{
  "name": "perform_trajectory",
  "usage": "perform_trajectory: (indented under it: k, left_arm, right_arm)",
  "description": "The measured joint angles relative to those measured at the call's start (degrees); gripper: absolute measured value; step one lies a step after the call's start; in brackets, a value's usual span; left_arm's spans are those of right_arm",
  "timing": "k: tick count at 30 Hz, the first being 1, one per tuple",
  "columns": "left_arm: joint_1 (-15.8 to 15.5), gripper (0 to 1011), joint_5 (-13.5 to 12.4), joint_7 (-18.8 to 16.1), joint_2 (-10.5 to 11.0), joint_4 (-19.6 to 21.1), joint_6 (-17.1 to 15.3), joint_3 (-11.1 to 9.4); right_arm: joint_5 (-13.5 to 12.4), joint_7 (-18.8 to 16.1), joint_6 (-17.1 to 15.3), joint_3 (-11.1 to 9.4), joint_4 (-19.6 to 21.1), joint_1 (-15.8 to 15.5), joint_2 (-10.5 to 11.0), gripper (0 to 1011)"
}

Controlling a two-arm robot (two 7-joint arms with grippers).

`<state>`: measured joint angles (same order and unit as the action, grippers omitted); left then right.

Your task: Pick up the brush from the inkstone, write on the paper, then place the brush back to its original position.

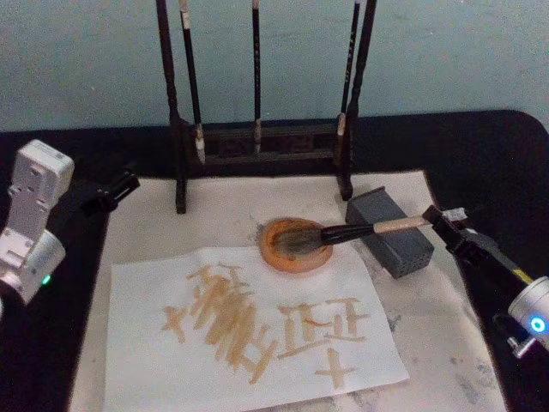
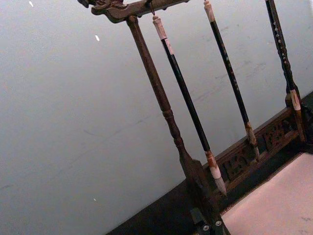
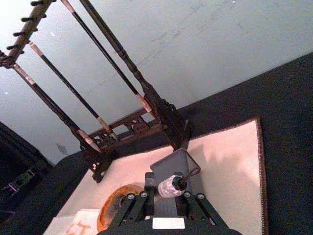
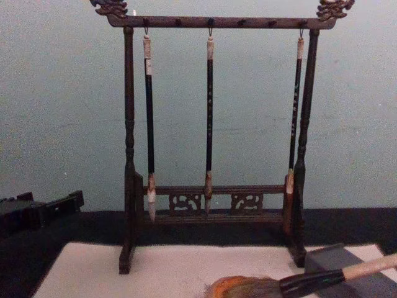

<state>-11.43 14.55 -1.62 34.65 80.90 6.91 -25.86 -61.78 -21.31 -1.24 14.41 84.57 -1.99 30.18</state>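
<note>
While lying across the inkstone [image 1: 292,265], met at the tail by the right gripper [image 3: 165,194]

Inside the round orange inkstone, set on the cream mat [image 1: 223,215]: the bushy brown-grey head of the brush [image 1: 347,231]. Lying almost flat, black ferrule over the rim, pale handle propped on the grey block [image 1: 399,245] just beside the inkstone, dark end loop at the right gripper. Reaches in from the table's right edge, clamped on that handle end. Left gripper [image 1: 125,185] idle, well apart at the left, over the black cloth [image 1: 497,154] near the mat's corner; open.

Counted: one large brush; three slim brushes [image 4: 209,112] hanging tip down from the wooden rack [image 4: 127,186] behind the inkstone; one inkstone; one block; one sheet of paper [image 1: 146,360]; two grippers.

Paper flat on the mat, just in front of the inkstone, far edge meeting its rim; over or under, cannot tell. Marked with tan strokes: a dense slanted cluster at the left, blockier figures and crosses at the right. Not readable as any word.
</note>
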Motion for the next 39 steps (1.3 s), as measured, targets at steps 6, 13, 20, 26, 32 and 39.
perform_trajectory:
  k: [6, 13, 20, 26, 32, 39]
  left_arm:
    - [0.0, 1002, 0.0, 0.0, 0.0, 0.0, 0.0, 0.0]
    - [0.0, 1002, 0.0, 0.0, 0.0, 0.0, 0.0, 0.0]
    - [0.0, 1002, 0.0, 0.0, 0.0, 0.0, 0.0, 0.0]
    - [0.0, 1002, 0.0, 0.0, 0.0, 0.0, 0.0, 0.0]
    - [0.0, 1002, 0.0, 0.0, 0.0, 0.0, 0.0, 0.0]
    - [0.0, 1002, 0.0, 0.0, 0.0, 0.0, 0.0, 0.0]
  right_arm:
    - [0.0, -0.2, 0.1, 0.0, 0.6, -0.1, 0.2, 229]
    - [0.0, -0.7, 0.2, 0.0, 2.2, -0.5, 0.6, 208]
    - [-0.1, -1.0, 0.7, -0.1, 4.2, -1.2, 1.2, 176]
    - [0.0, -1.5, 1.2, -0.1, 6.1, -1.9, 1.8, 171]
    - [0.7, -2.1, 1.5, 0.2, 8.3, -2.5, 2.5, 171]
    - [2.3, -2.1, 1.6, 0.9, 10.7, -2.8, 3.3, 170]
